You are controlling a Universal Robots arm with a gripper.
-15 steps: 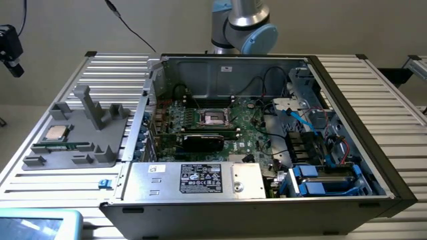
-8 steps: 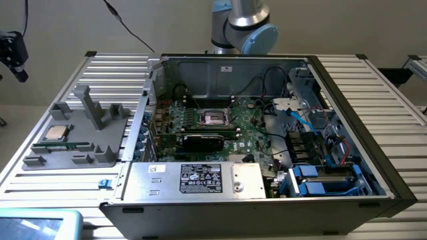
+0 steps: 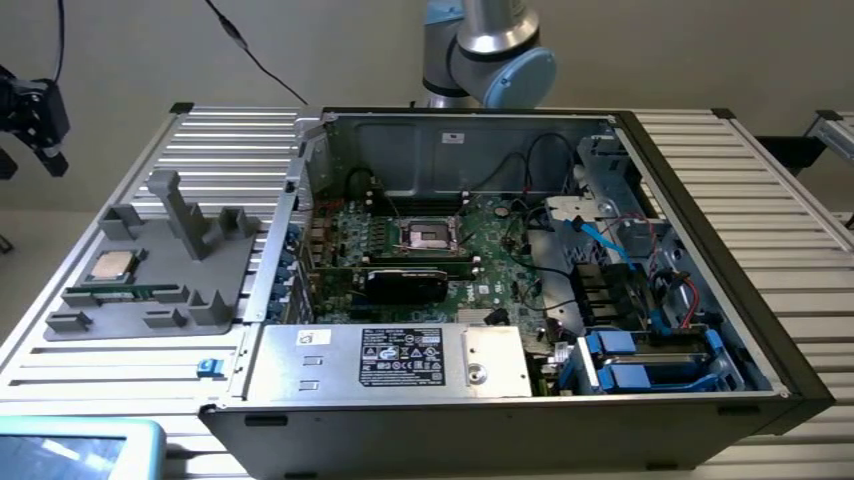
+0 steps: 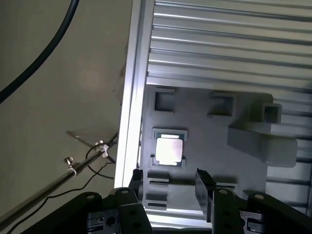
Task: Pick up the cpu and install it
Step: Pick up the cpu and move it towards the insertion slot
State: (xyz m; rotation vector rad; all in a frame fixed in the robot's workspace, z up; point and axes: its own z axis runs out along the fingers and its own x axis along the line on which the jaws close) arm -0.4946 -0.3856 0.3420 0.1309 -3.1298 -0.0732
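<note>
The black two-fingered gripper [image 4: 169,180] hangs wide open and empty, clear of the silvery-grey square cpu [image 4: 169,149] seated in a grey plastic tray [image 4: 209,146]. An off-centre descent could knock the chip askew.

Plain beige wall [image 3: 694,50] behind a ribbed aluminium table [image 3: 761,210], black cable [image 3: 247,50] across it, beige floor [image 4: 58,112] below.

In the left of the exterior view, the room above the cpu [image 3: 111,265] on the grey holder [image 3: 80,322] is free, though a tall post [image 3: 174,205] rises near it. The case wall [image 3: 287,235] stands between holder and socket [image 3: 430,235]. The socket lies unobstructed from above, with a black card [image 3: 407,283] just below it in the frame.
</note>
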